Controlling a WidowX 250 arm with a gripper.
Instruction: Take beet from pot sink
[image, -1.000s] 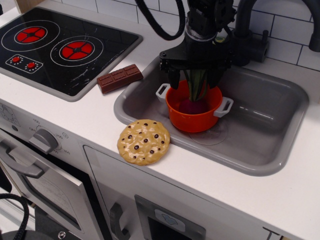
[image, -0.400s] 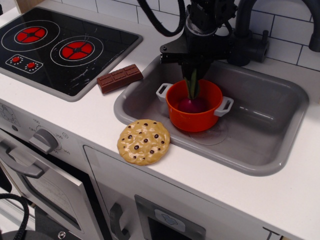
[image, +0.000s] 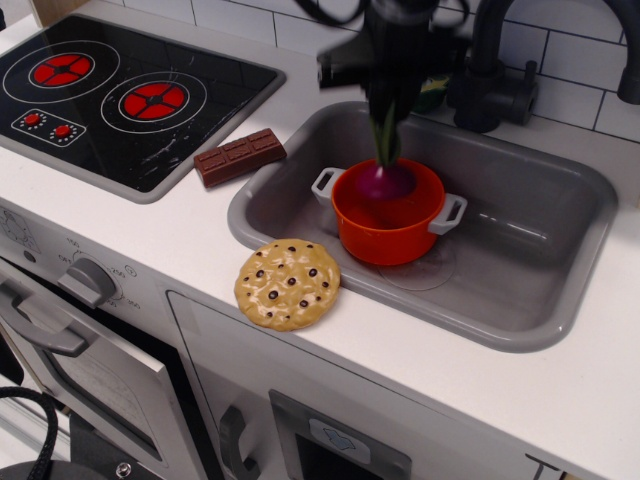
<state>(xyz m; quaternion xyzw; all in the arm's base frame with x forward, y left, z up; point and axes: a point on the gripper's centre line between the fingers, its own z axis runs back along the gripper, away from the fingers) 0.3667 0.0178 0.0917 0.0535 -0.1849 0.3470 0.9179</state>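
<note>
The orange-red pot with light grey side handles stands in the left half of the grey sink. The beet hangs by its green leaves, its magenta bulb level with the pot's rim. My black gripper is straight above the pot, shut on the leaves. Its upper part is blurred and partly cut off at the top edge.
A chocolate bar lies on the white counter left of the sink. A cookie lies at the sink's front left rim. The black stovetop is at the far left. A black faucet stands behind the sink.
The gripper closed on the beet's leaves and rose. The beet's bulb came up from the bottom of the pot to rim height.
</note>
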